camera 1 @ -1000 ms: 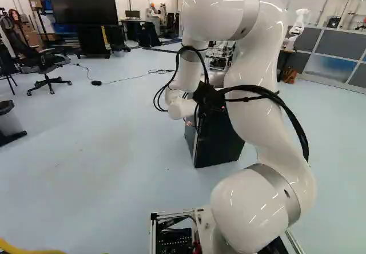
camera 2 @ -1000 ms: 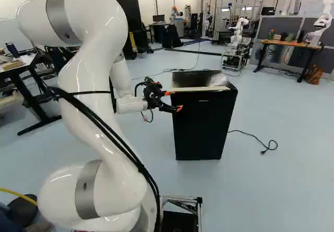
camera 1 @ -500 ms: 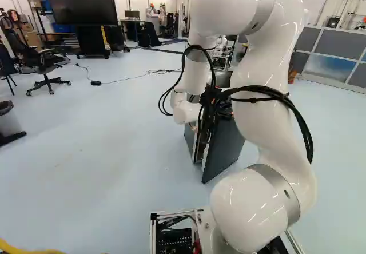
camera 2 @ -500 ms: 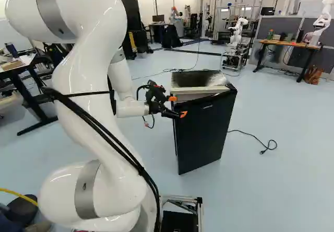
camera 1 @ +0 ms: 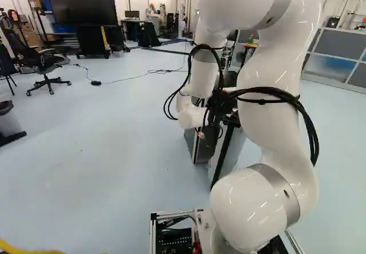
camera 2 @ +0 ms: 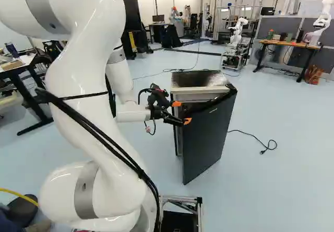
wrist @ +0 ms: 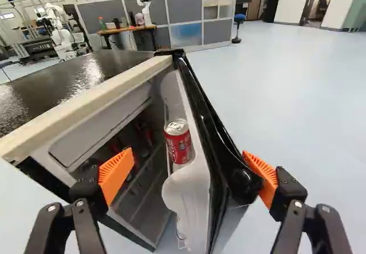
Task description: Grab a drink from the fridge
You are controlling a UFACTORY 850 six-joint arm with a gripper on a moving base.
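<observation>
Our fingers stand wide apart about the door's edge, and the red can sits in the door shelf

We have the gripper at the free edge of the fridge door, with nothing gripped. In the wrist view the two fingers of our gripper are spread well open, and the upper corner of the door reaches in between them. The orange pad on the door's outer side appears to touch the rounded black corner. The other orange pad is on the inner side, in front of the fridge opening, with a gap between it and the door, so we are not clamping the door from both sides.

The can lies ahead of our fingers, upright, its silver top facing up, in the white shelf on the inner face of the door. Neither finger touches it. Deeper in the fridge we make out more red cans, too dim to count.

In the right base view we see the door swung out from the fridge body, our gripper coming in from the side of the arm. In the left base view our arm covers much of the fridge, and the door shows only in part.
</observation>
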